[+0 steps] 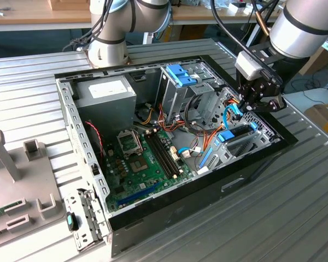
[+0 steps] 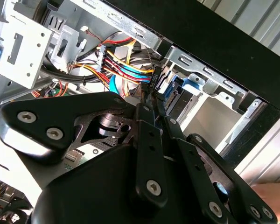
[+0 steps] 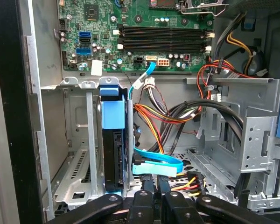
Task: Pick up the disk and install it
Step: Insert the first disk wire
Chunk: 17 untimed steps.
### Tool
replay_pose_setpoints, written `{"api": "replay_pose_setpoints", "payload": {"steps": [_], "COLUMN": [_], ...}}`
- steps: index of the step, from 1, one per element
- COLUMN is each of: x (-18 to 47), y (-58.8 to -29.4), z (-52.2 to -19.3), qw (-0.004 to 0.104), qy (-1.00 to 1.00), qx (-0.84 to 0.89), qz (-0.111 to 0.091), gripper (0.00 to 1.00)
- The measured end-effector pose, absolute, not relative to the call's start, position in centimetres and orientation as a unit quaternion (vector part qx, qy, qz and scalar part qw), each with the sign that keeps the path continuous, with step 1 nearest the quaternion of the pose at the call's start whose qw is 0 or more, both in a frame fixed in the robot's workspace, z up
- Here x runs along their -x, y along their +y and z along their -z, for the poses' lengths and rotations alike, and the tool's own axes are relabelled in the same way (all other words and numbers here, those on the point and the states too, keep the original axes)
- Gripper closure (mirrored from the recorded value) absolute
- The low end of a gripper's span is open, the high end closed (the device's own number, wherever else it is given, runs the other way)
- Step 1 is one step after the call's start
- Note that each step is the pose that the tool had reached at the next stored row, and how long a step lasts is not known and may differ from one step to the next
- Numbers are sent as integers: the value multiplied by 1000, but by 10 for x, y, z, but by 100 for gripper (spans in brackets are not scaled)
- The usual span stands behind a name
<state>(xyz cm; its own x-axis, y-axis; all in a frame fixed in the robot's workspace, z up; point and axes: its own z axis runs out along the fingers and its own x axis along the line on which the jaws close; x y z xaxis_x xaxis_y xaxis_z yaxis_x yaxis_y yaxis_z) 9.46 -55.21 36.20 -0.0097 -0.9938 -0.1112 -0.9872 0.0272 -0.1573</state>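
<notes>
Exterior view: tool (image 1: 250,103) is held low over drive bay of open computer case (image 1: 76,117) on desk; disk (image 1: 233,134) is seen seated on edge in bay, blue rail uppermost.

Second wrist view: tool fingers (image 2: 151,105) appear nearly closed, gripping a cable connector.

First wrist view: disk (image 3: 114,140) is slotted upright between bay walls, presumably installed; blue data cable (image 3: 156,164) lies beside it.
</notes>
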Motion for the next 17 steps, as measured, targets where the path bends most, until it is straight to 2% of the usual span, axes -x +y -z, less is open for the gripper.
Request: {"api": "replay_pose_setpoints", "payload": {"steps": [17], "x": [-93], "y": [-559], "z": [-358], "qw": [95], "qy": [734], "qx": [672], "qz": [22], "gripper": [84]}}
